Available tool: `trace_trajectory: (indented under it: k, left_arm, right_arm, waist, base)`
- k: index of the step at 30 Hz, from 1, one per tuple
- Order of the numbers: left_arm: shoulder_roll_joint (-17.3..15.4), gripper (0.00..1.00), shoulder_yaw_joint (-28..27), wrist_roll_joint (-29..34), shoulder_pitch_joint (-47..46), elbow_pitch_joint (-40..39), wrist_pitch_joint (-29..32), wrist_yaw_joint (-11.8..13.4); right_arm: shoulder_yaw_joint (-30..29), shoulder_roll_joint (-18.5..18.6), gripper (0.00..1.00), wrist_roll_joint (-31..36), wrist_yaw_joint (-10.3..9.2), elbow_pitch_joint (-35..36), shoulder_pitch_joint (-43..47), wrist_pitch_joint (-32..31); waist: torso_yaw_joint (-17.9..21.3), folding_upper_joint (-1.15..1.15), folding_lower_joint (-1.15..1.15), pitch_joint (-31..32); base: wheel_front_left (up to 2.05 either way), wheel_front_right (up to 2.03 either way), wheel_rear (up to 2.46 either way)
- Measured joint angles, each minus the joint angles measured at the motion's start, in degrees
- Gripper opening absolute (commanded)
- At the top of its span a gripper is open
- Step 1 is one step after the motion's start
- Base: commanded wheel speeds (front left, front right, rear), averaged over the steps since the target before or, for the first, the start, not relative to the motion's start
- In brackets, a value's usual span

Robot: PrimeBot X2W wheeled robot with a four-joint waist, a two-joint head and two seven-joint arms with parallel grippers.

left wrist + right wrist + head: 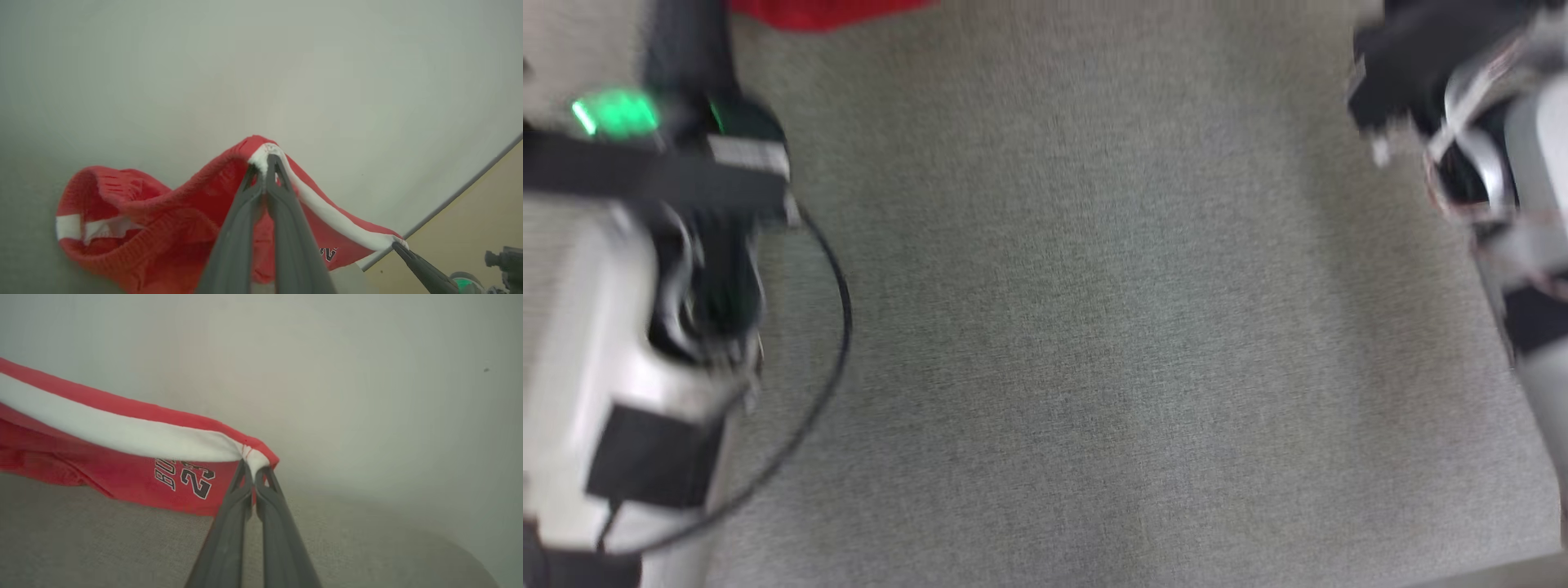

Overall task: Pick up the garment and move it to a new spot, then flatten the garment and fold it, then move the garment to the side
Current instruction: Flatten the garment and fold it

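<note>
Fabric of a grey weave covers the work surface (1094,327), and over it the red garment (163,228), a jersey with dark lettering and a white band along one edge, is lifted by that edge while its bulk droops toward the surface. The left gripper (265,163) and the right gripper (252,469) each have their fingers pressed together on the white band, pinching it at two points with the band stretched between them.
</note>
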State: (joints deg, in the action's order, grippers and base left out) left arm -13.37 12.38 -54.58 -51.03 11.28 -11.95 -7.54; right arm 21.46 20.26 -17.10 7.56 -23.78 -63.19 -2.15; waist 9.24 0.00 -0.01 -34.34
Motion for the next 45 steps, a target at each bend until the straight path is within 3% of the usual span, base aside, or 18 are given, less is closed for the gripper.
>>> trace_trajectory:
  k: [5, 10, 19, 24, 32, 45]
  left_arm:
    - [-0.69, 0.0, 1.83, -5.39, 10.6, -2.49, 0.94, 0.0]
    - [0.14, 0.0, 3.87, -7.5, 19.61, -2.8, 0.42, -0.01]
    - [0.82, 0.0, 8.68, -11.25, 31.05, 0.25, 3.53, -0.01]
    - [0.09, 0.0, 10.91, -13.14, 34.94, 1.03, 7.0, -0.02]
    - [-1.14, 0.0, 12.41, -12.77, 40.26, 2.09, 7.44, 0.51]
    - [-3.7, 0.0, 16.15, -10.47, 48.79, 1.22, 10.16, 5.55]
  right_arm:
    - [-3.14, 1.97, 0.0, -7.4, 0.0, 9.47, 12.4, -9.81]
    - [-9.61, 2.99, 0.0, -9.56, 0.0, 17.33, 24.91, -16.4]
    - [-20.82, -1.89, 0.0, -11.5, 0.0, 25.55, 46.13, -28.14]
    - [-24.57, -2.88, 0.0, -10.9, 0.0, 28.93, 53.69, -33.48]
    - [-28.26, -5.9, 0.0, -9.35, 0.02, 32.4, 63.13, -40.38]
    - [-30.62, -8.33, 0.0, -9.09, 0.04, 36.31, 73.43, -48.92]
  waist:
    - [-0.82, 0.0, -0.01, 4.35]
    - [-1.82, -0.01, -0.02, 8.98]
    - [-3.83, -0.01, -0.01, 17.52]
    - [-4.43, -0.01, -0.01, 21.17]
    - [-4.52, -0.01, -0.01, 25.72]
    - [-3.47, 0.0, 0.0, 28.73]
  base:
    - [0.0, 0.0, 0.0]
    - [0.0, 0.0, 0.0]
    - [0.0, 0.0, 0.0]
    - [0.0, 0.0, 0.0]
    - [0.0, 0.0, 0.0]
    - [0.0, 0.0, 0.0]
